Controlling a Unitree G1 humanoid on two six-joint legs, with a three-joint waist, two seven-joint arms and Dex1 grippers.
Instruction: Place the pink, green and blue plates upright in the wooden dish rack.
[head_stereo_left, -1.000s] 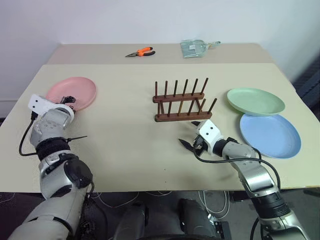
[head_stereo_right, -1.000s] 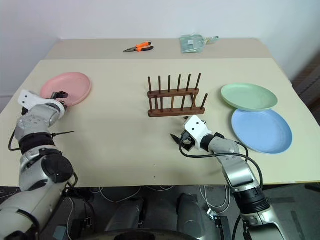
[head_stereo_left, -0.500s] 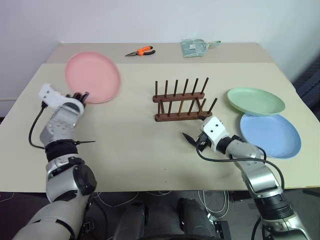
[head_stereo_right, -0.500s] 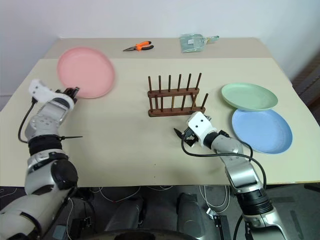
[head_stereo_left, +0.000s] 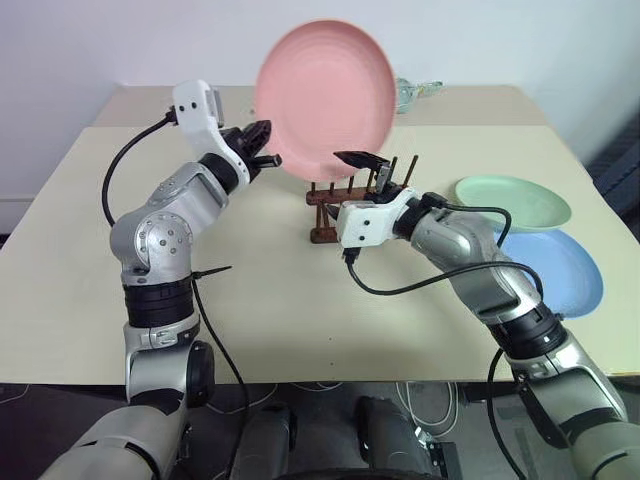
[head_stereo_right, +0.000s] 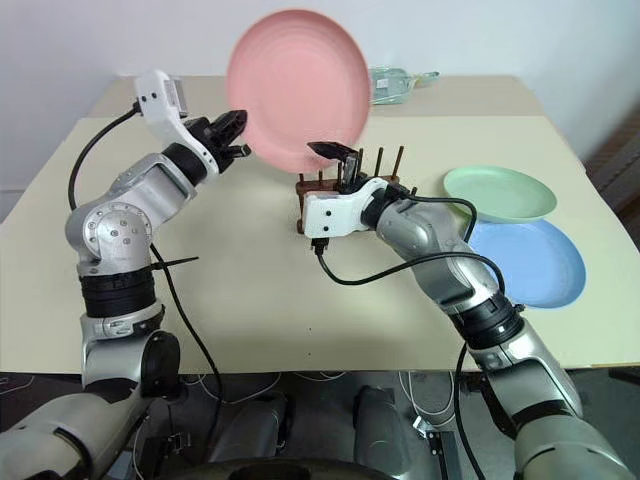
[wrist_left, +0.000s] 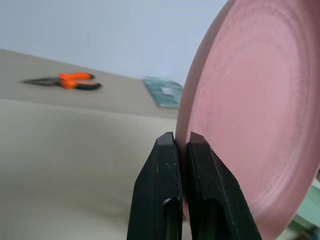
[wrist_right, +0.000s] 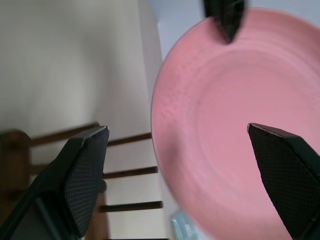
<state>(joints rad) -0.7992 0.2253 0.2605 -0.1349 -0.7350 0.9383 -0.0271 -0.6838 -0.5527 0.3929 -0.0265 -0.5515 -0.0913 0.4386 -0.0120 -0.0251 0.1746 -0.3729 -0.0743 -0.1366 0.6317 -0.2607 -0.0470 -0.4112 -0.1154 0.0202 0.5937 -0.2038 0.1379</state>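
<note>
The left gripper (head_stereo_left: 262, 140) was clamped on the rim of the pink plate (head_stereo_left: 325, 98), its two black fingers (wrist_left: 165, 190) pressed together with the plate's edge pinched between them. The plate was held upright in the air above the wooden dish rack (head_stereo_left: 330, 212), its face turned toward the camera.

The right gripper (head_stereo_left: 372, 170) stood spread wide just below the plate's lower edge — holding nothing, with one finger (wrist_right: 82, 172) on each side of the plate in the right wrist view. Whether either fingertip touched the plate could not be told.

The rack was largely hidden behind the right gripper and the plate; only a few pegs and one end of its base showed. The green plate (head_stereo_left: 512, 203) lay flat on the table (head_stereo_left: 270, 300) to the right, its edge overlapping the blue plate (head_stereo_left: 570, 270), which the right arm partly covered.
</note>
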